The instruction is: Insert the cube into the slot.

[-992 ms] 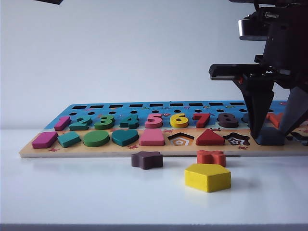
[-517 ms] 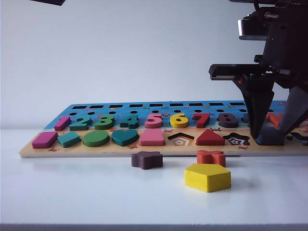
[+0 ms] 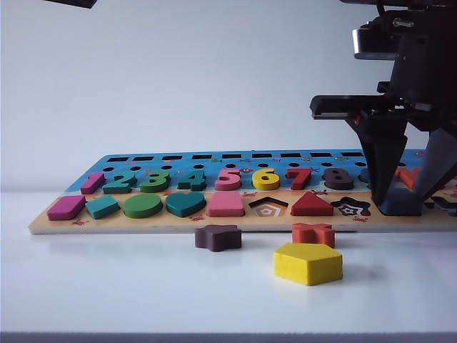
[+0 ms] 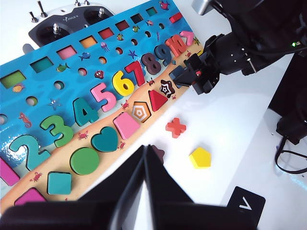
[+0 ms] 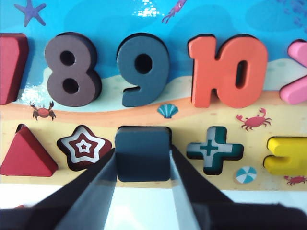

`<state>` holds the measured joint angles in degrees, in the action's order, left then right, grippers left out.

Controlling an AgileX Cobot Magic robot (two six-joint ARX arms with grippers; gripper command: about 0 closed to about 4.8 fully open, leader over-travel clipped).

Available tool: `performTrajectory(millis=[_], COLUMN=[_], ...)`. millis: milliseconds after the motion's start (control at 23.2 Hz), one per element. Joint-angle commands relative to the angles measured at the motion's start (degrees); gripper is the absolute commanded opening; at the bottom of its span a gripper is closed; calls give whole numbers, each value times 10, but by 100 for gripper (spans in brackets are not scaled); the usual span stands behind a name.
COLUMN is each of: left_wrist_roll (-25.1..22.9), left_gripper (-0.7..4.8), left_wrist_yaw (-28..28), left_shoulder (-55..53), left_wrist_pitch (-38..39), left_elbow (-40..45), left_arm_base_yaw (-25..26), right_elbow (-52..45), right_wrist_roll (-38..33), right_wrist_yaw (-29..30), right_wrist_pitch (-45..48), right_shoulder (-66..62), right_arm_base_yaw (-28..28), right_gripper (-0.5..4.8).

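Observation:
The cube [image 5: 143, 143], a dark navy-grey square block, sits on the wooden puzzle board [image 5: 115, 115] between the star recess [image 5: 84, 146] and the cross recess [image 5: 211, 148]. My right gripper [image 5: 143, 157] is shut on it, one finger against each side. The slot is hidden under the cube, and I cannot tell how deep the cube sits. In the exterior view the right gripper [image 3: 401, 207] points down at the board's right end. My left gripper [image 4: 145, 149] hangs shut and empty high above the table in front of the board.
On the table before the board [image 3: 178, 223] lie a brown star block [image 3: 218, 237], a red cross block [image 3: 313, 234] and a yellow pentagon block [image 3: 308, 263]. The pentagon recess [image 3: 268, 208] stands open. A remote controller [image 4: 67, 24] lies behind the board.

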<state>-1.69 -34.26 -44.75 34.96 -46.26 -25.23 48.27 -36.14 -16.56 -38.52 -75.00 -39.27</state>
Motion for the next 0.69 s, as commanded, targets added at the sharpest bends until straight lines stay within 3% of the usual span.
performTrajectory(millis=[43, 474, 690], left_wrist_roll=[-2, -2, -2], left_gripper=[10, 10, 10], left_wrist_yaw=[-4, -4, -4], left_shoulder=[-2, -2, -2], left_wrist_pitch=[-8, -8, -8], left_elbow=[-1, -1, -1], left_arm_base_yaw=[0, 1, 1], right_elbow=[1, 1, 1], right_wrist_roll=[2, 2, 2], right_wrist_yaw=[-6, -17, -17], right_wrist_pitch=[9, 7, 8], right_shoulder=[0, 0, 0], right_arm_base_yaw=[0, 0, 0], right_gripper=[131, 242, 259])
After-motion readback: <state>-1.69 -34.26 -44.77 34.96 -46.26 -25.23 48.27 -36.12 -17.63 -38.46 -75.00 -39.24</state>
